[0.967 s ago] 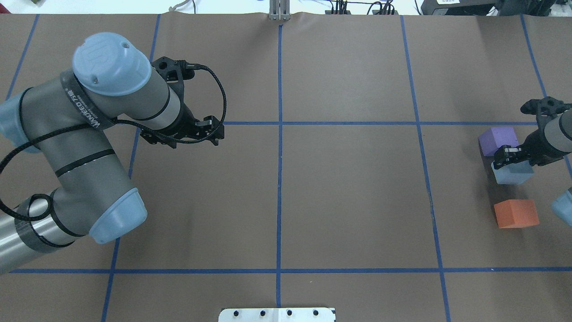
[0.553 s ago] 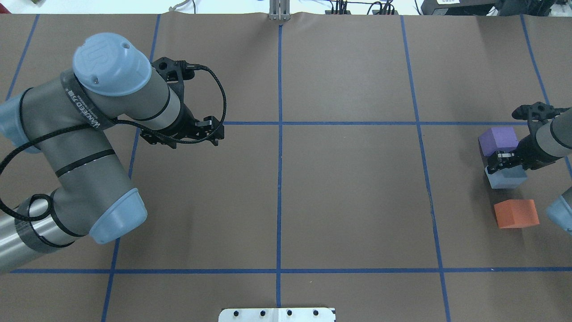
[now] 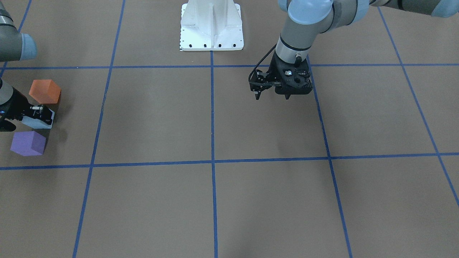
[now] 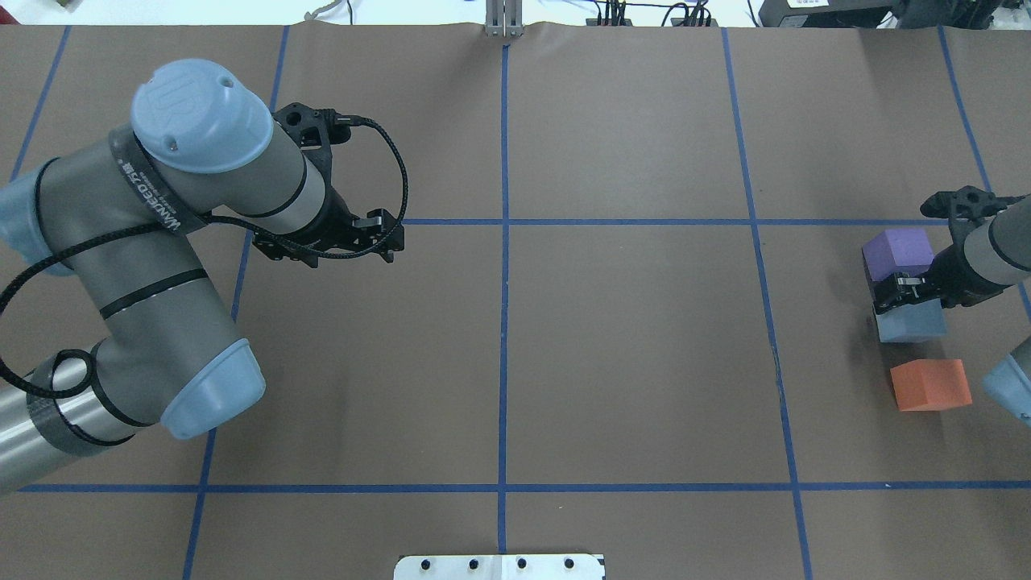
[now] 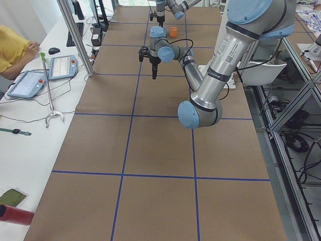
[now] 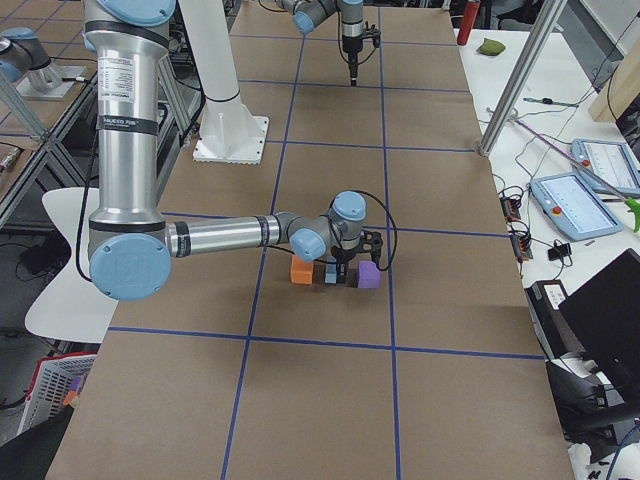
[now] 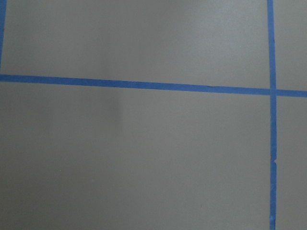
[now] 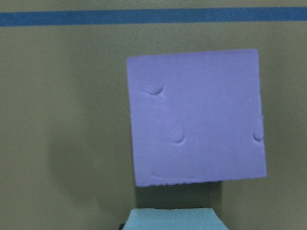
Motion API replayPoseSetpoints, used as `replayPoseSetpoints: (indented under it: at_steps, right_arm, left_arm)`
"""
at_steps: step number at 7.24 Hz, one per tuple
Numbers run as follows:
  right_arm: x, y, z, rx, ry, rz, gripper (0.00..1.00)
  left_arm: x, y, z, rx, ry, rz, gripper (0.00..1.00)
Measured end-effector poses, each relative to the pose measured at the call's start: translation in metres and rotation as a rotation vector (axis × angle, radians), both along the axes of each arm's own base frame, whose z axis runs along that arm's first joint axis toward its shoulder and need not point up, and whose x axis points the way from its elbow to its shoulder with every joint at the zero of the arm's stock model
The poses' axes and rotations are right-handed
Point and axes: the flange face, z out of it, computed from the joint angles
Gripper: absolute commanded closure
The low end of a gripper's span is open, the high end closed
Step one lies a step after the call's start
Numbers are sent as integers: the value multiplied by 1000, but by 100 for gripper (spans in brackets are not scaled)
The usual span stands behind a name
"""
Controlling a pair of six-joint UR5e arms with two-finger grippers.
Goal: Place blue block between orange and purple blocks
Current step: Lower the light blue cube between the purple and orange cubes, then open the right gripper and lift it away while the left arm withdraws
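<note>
Right gripper [image 4: 900,292] sat low at the right end of the tabletop [image 4: 628,362], and we noted its jaws opening around the blue block [image 4: 912,324], releasing it from above near the edge that faced the purple block [image 4: 898,251]. The blue block lay in the gap between the purple block and the orange block [image 4: 930,385], the three forming a rough row. From overhead it stood closer to the purple block than to the orange one, with a clear strip of brown paper showing before the orange block. The right wrist camera showed the purple block's top face nearly square-on, marked by a few small dents, with a band of shadow between it and the pale edge of the blue block at the bottom of that view, so we recorded the two as close but apart. We could not tell whether the blue block's underside rested on the tabletop or hung just above it. Left gripper [image 4: 350,251] hovered well away on the other half of the tabletop, pointing down beside a crossing of the blue tape lines [image 4: 505,322]; its jaws stood apart with nothing between them, and its wrist camera saw only paper and tape. The white base plate [image 3: 211,25] stood at the robot's side.
</note>
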Motion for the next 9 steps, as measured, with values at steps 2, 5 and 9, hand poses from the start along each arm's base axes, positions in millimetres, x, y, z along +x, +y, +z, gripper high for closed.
replayPoseSetpoints:
  at_steps: [2,5,9]
  right_arm:
    - [3,1,-5,17,-14,3,0]
    - [44,8,-31,81,-63,61,0]
    - [138,10,-41,78,-129,178,0]
  left_arm:
    - [0,0,-1,1,1,0,0]
    - [-4,1,-6,9,11,-3,0]
    - [-59,-4,36,79,-40,14,1]
